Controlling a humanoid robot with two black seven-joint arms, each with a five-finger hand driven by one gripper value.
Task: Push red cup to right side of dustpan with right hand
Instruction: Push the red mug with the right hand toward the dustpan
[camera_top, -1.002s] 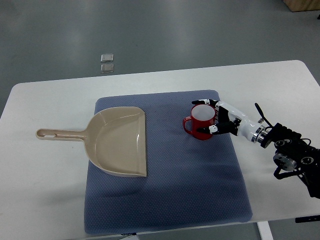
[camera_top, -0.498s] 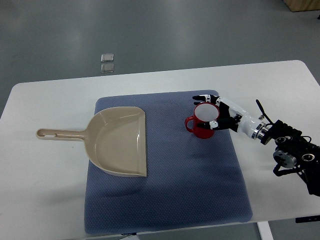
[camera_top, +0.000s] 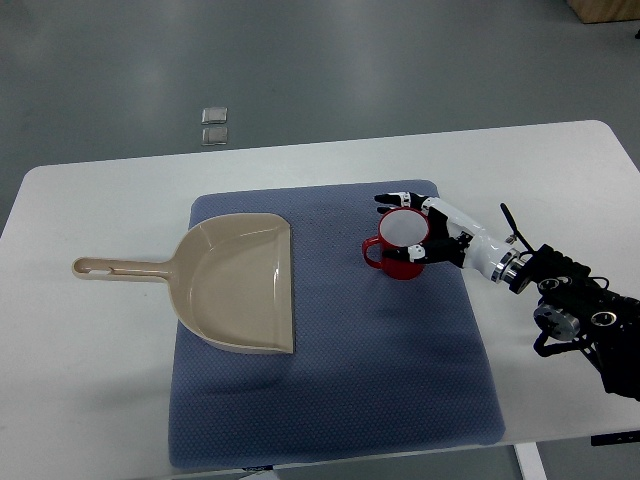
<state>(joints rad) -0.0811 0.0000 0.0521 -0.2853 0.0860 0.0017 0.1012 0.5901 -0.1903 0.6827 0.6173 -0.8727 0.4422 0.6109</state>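
Observation:
A red cup (camera_top: 398, 262) with a white inside stands upright on the blue mat (camera_top: 330, 400), its handle pointing left toward the dustpan. The beige dustpan (camera_top: 238, 285) lies on the mat's left part, with its handle out over the table to the left. A gap of mat separates the cup from the dustpan's right edge. My right hand (camera_top: 398, 227) reaches in from the right and cups the cup's right side. Its fingers (camera_top: 392, 198) are spread past the far rim and the thumb lies against the near side. The left arm is out of view.
The white table (camera_top: 90, 380) carries the mat, with bare margins left and right. Its front edge runs close below the mat. Two small clear squares (camera_top: 214, 125) lie on the grey floor beyond the table.
Over the last half second my right hand and the cup have slid a little to the left, back to about where they were a second ago. The dustpan has not moved.

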